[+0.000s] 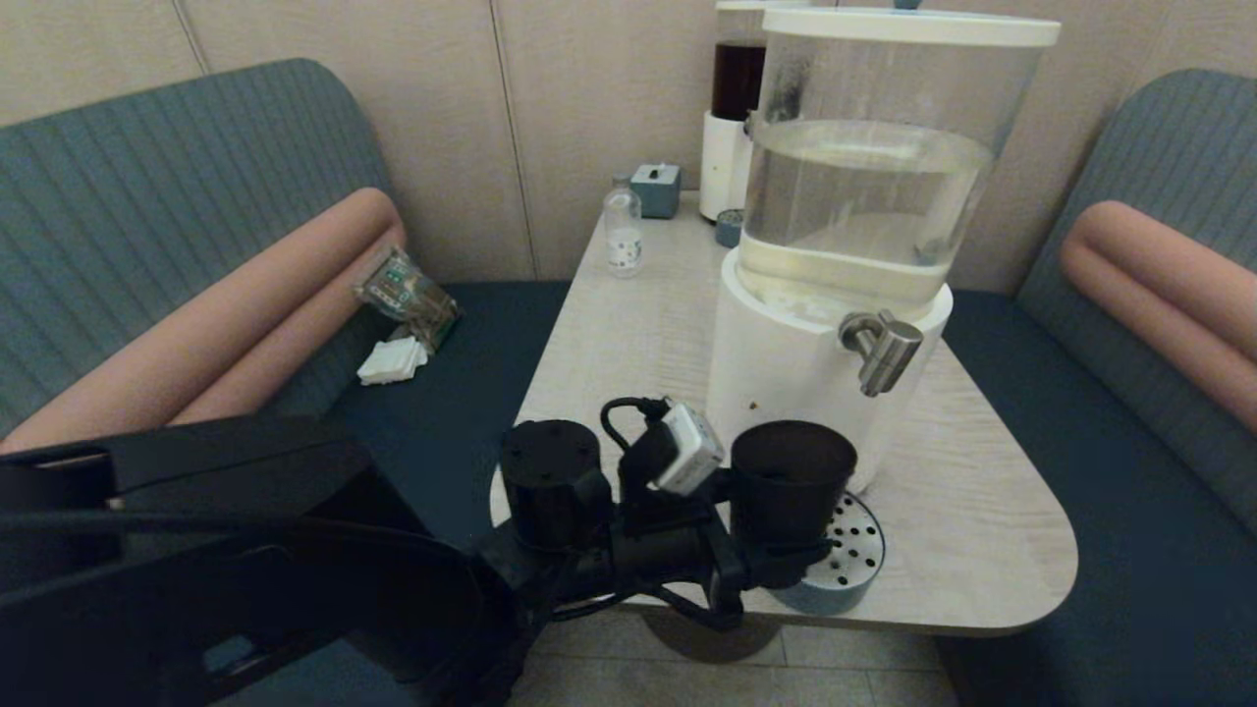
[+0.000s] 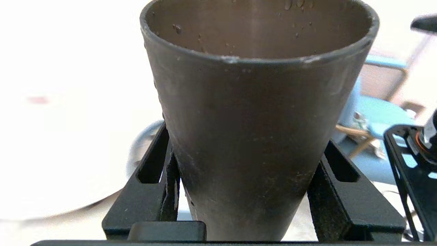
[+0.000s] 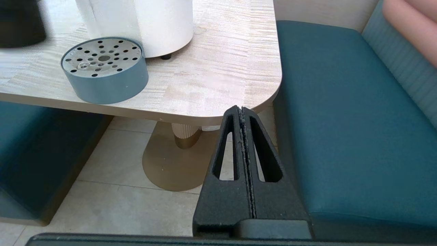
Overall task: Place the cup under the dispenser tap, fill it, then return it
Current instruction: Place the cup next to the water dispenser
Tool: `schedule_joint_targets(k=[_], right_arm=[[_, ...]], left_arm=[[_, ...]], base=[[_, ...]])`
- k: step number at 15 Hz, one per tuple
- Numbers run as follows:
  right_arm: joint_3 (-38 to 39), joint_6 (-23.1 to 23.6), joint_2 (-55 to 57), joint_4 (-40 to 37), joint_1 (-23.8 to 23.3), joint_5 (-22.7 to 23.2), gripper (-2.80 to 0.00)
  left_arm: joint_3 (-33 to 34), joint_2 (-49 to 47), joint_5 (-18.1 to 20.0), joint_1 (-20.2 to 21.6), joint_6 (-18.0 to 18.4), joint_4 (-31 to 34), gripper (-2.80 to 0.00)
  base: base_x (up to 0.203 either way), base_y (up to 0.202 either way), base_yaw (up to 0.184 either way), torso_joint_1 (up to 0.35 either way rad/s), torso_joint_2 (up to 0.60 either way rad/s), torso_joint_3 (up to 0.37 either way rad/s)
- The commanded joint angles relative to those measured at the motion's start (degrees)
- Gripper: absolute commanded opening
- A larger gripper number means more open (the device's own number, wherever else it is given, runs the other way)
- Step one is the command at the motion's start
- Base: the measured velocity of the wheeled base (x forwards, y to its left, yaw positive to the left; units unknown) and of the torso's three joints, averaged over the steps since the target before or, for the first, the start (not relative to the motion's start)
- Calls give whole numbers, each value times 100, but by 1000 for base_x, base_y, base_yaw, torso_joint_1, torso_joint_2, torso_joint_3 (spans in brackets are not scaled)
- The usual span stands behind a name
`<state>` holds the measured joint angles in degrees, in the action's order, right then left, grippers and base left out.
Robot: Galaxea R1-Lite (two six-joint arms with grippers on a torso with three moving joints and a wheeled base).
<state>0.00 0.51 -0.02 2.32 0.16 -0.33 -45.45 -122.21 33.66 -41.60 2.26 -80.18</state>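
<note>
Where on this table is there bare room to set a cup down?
Free: tabletop right of the dispenser, and the strip between it and the small bottle. Crowded: near edge, where left gripper holds the cup by the drip tray.

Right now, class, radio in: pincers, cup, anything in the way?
Left pincer shut on the cup, beside the drip tray. Right pincer shut, empty, off the table's corner. Cup short of the tap; nothing blocking.

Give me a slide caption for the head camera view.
Left gripper holds the cup beside the drip tray, short of the dispenser tap.
</note>
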Motion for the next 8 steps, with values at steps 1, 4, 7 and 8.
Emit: schedule_joint_targets(k=[1,4,7,8], right_arm=[[79,2,2,6,2,-2,-280],[86,2,2,6,2,-2,-280],[79,2,2,-2,2,-2,-280],[79,2,2,6,2,-2,-280]], left_arm=[[458,745,2,455,-3,-51,-280],[670,926,-7,1196,9,-65,-280],[437,634,8,1956,-16,-175,-280],[287,465,14,2092,-78,-264,-280]], base=[[0,0,0,0,0,0],[0,0,0,0,0,0],[0,0,0,0,0,0],[0,0,0,0,0,0]])
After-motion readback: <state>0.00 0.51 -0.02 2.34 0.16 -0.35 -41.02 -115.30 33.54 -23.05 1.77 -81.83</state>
